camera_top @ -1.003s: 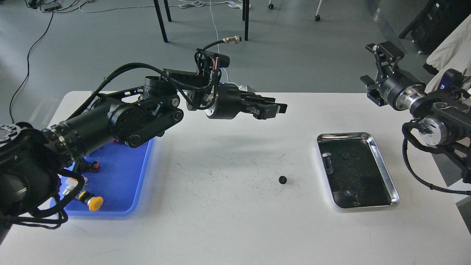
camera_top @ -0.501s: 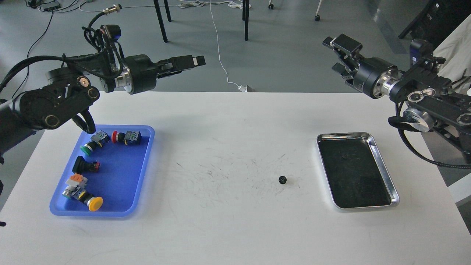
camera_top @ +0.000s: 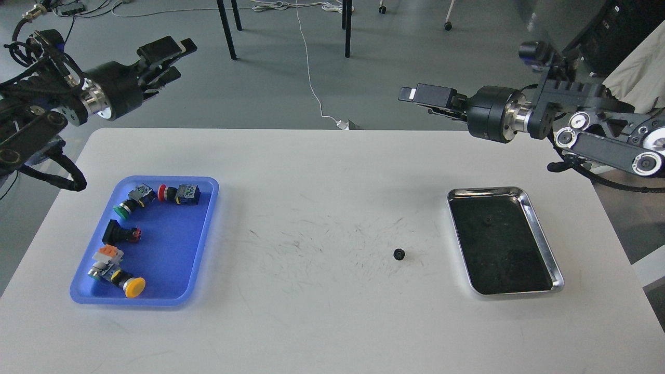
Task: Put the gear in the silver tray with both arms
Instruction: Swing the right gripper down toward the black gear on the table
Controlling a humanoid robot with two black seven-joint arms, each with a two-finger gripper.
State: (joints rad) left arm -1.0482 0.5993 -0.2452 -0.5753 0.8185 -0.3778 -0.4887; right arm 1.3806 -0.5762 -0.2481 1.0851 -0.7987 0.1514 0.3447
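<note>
Both arms are raised beyond the far edge of the white table (camera_top: pixel 322 322), and neither holds anything. My left gripper (camera_top: pixel 174 59) hangs over the floor past the table's far left corner, pointing up and to the right, its fingers spread with a clear gap between them. My right gripper (camera_top: pixel 423 98) points left over the floor past the far edge, above the table's right half; I see it side-on, so I cannot tell how far apart its fingers stand. One small black gear (camera_top: pixel 399 254) lies on the scuffed tabletop right of centre, near the silver tray (camera_top: pixel 540 239) but apart from its left rim. At the left sits a blue plastic tray (camera_top: pixel 171 249) holding several push-button switches (camera_top: pixel 124 280).
</note>
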